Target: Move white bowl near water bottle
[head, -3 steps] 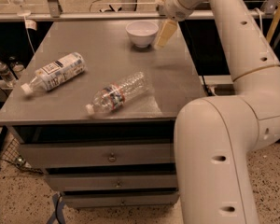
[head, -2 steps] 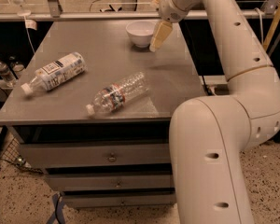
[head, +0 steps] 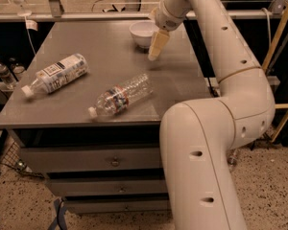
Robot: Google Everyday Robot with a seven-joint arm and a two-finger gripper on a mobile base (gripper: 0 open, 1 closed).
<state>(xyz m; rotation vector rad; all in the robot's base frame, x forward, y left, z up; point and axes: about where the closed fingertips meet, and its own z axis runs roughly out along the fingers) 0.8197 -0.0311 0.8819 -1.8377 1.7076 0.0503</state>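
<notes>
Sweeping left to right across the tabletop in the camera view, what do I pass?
white-labelled bottle → water bottle → white bowl → gripper, hanging just right of the bowl's middle and nearer the table's front.

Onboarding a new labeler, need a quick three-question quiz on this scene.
1. True or false: the white bowl stands near the table's far edge, apart from the water bottle.
2. Where is the gripper? A) beside the bowl, over the tabletop; B) over the water bottle; C) left of both bottles.
3. How many bottles lie on the table?
Key: 1 true; 2 A; 3 two, the water bottle and a white-labelled bottle.
</notes>
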